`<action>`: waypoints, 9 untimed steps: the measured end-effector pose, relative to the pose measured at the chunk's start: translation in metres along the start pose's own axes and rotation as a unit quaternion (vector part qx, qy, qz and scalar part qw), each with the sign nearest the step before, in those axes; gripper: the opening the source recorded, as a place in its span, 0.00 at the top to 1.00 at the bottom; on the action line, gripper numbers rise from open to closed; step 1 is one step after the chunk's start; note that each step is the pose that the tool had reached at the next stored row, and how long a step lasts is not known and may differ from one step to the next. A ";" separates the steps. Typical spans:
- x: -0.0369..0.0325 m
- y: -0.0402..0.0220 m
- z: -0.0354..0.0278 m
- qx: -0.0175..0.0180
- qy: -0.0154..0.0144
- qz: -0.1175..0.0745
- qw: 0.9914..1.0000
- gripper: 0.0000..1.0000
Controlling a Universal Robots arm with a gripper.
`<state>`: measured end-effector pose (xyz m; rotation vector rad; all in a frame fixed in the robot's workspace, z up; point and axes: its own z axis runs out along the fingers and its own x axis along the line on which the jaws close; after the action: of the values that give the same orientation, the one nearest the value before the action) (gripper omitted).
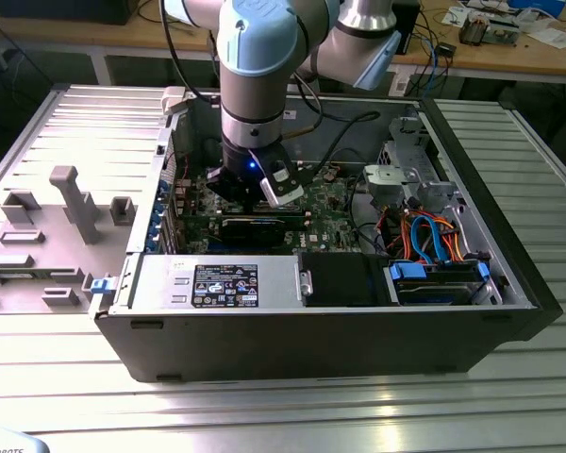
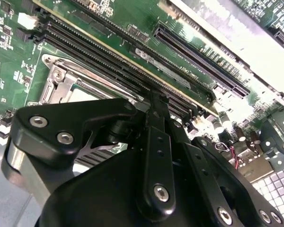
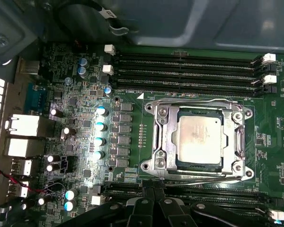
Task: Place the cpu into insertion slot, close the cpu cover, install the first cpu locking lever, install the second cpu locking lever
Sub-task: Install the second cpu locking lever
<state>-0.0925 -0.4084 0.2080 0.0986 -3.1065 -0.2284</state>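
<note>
One cpu (image 3: pixel 199 138) sits under the closed cpu cover (image 3: pixel 163 137); jaws (image 3: pixel 154 189) look pressed together, tips partly cut off.

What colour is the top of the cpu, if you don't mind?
Dull silver-grey, with faint smudges; the cpu shows best in the first wrist view.

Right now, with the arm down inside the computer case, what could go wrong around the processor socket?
Two risks, as a judgement:
1. The gripper hangs close above the memory slots at the edge of the socket frame; a small drift might scrape them.
2. The chip sits in the frame, but whether the thin levers along its edges are hooked cannot be told. If loose, the chip could shift.
</note>
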 end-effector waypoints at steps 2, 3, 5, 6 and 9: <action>0.0001 -0.0012 -0.0001 0.000 0.000 0.000 1.000 0.89; 0.0001 -0.0017 -0.0002 0.000 0.000 0.000 1.000 0.89; 0.0003 -0.0023 -0.0002 0.000 0.000 0.000 1.000 0.89; 0.0004 -0.0026 -0.0003 0.000 0.000 0.000 1.000 0.89; 0.0004 -0.0028 0.0000 -0.001 0.000 0.000 1.000 0.89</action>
<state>-0.0927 -0.4112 0.2076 0.0984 -3.1056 -0.2303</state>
